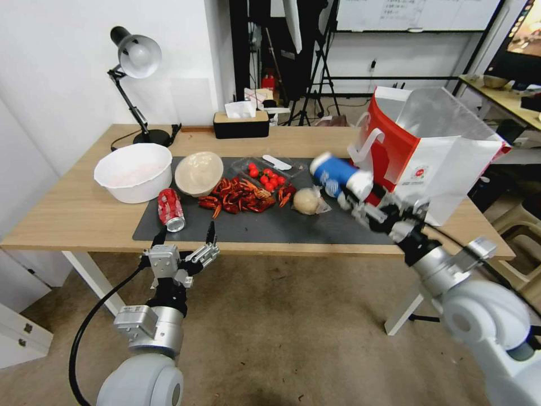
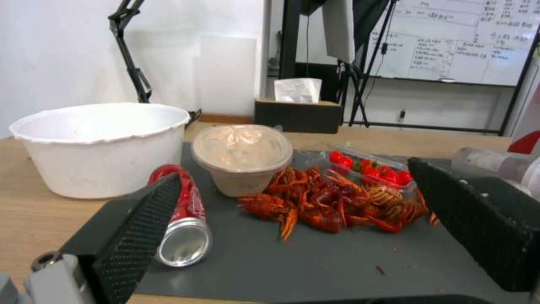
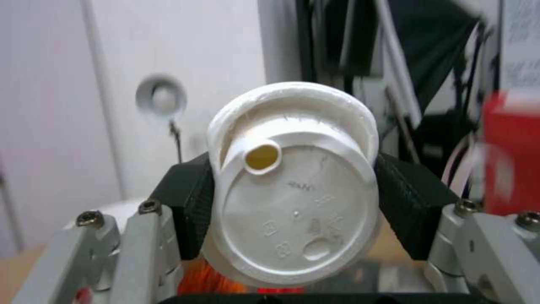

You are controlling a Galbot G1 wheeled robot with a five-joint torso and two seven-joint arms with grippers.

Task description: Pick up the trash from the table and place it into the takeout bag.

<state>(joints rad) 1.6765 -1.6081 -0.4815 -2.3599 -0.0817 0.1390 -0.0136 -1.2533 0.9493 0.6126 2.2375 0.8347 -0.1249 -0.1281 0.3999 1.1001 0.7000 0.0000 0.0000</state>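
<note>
My right hand (image 1: 356,198) clamps the paper cup (image 1: 333,175) beside the takeout bag (image 1: 445,149); soda can (image 1: 170,209), bowl (image 1: 198,172), wad (image 1: 307,201) remain; left hand (image 1: 186,239) wide.

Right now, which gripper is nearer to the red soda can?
Left. The left gripper hovers open just in front of the red soda can; the right gripper holds the paper cup beside the takeout bag.

office-lab: whiteboard (image 2: 458,40), tripods (image 1: 315,67)

Soda can (image 1: 170,210) left of bowl (image 1: 198,173)
</note>
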